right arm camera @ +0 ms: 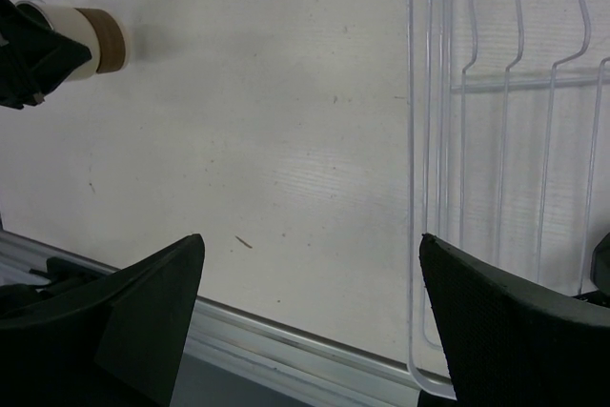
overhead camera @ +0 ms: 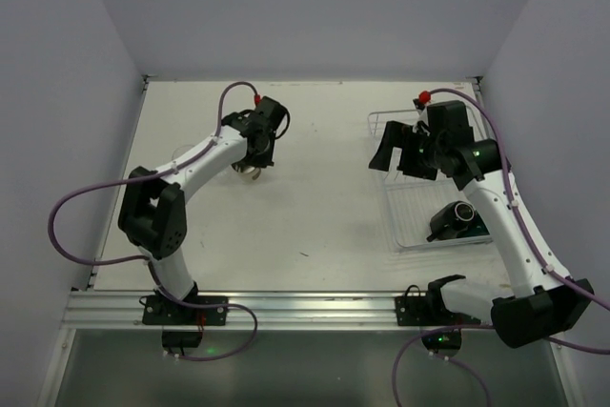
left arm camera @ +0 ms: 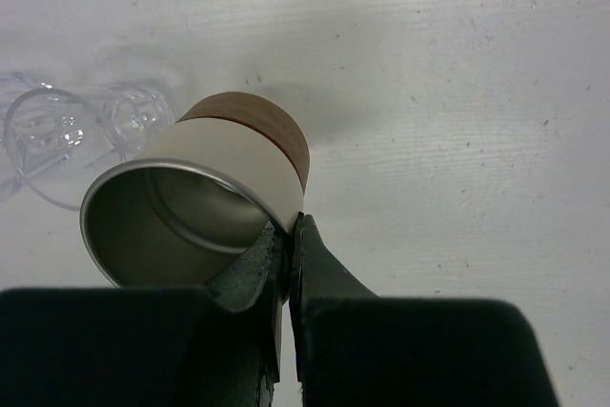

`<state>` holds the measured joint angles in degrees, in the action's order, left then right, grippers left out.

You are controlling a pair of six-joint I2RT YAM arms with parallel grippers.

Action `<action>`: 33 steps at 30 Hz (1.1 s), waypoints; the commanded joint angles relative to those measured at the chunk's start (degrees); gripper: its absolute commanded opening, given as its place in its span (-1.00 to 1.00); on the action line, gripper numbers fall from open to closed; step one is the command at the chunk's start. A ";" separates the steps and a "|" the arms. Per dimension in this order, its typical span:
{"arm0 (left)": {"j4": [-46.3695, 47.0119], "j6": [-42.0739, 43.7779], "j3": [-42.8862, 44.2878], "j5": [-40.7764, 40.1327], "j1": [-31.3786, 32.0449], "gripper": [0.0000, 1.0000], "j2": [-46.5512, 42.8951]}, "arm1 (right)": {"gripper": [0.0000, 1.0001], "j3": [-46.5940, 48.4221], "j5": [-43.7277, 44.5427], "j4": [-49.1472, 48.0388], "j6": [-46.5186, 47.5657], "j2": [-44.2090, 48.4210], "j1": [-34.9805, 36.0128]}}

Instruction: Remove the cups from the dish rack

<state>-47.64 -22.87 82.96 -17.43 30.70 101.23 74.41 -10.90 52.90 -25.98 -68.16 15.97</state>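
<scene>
Left gripper [left arm camera: 289, 233] pinches the cream cup [left arm camera: 238, 164] by its rim, mouth facing the wrist, base away.

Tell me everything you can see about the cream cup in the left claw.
The cream cup has a matte cream wall, a brown wood-look band at its base and a shiny metal rim and lining. It looks empty and tipped, mouth toward the wrist camera. The left claw pinches its rim, one finger inside, one outside. A clear glass sits close beside it; contact is unclear.
</scene>
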 commanded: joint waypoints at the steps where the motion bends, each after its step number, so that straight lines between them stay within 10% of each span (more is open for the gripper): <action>1: 0.97 1.16 3.70 -1.73 -1.16 -1.00 1.15 | 0.92 -1.02 1.32 -1.49 0.66 1.63 -0.06; 33: 1.67 1.16 7.04 0.56 -2.92 -0.93 8.98 | 0.92 -3.92 2.11 -2.37 1.54 2.07 -0.06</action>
<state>-47.20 -22.85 87.55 -16.43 28.45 110.39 70.74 -9.54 51.83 -25.43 -67.00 15.97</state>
